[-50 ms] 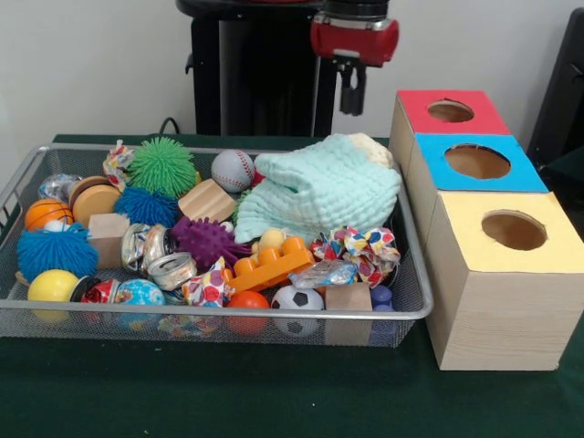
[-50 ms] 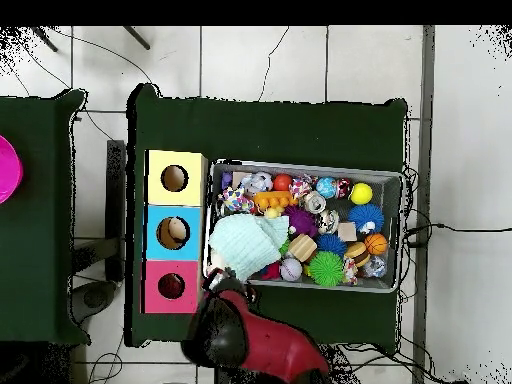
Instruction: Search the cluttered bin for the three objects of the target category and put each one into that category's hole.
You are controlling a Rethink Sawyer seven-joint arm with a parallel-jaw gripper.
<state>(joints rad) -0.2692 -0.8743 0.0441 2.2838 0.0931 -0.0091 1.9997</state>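
**While the arm is hanging back, the bin is offering mostly light, awkward things to grip**

Although the task names no category outright, the wire bin (image 1: 415,274) is holding several families of objects, and each is likely going to handle differently. The gripper (image 1: 351,88) is hovering above the bin's far edge, close to the red-topped box (image 1: 452,111); its fingers are hanging close together and carrying nothing, though I cannot tell their exact gap.

Balls are lying throughout: a baseball (image 1: 232,170) beside the mint cloth (image 1: 319,187), a soccer ball (image 1: 297,304) against the near wall, an orange ball (image 1: 46,213) at one end. These are probably rolling easily, so a grasp across the widest part looks safest. The spiky green ball (image 1: 161,165) and spiky purple ball (image 1: 205,241) are looking soft and squashy, likely yielding under the fingers. Wooden blocks (image 1: 207,199) appear stiff and flat-sided, which suits a pinch across opposite faces. The cloth is draping limp over part of the clutter and may be hiding more.
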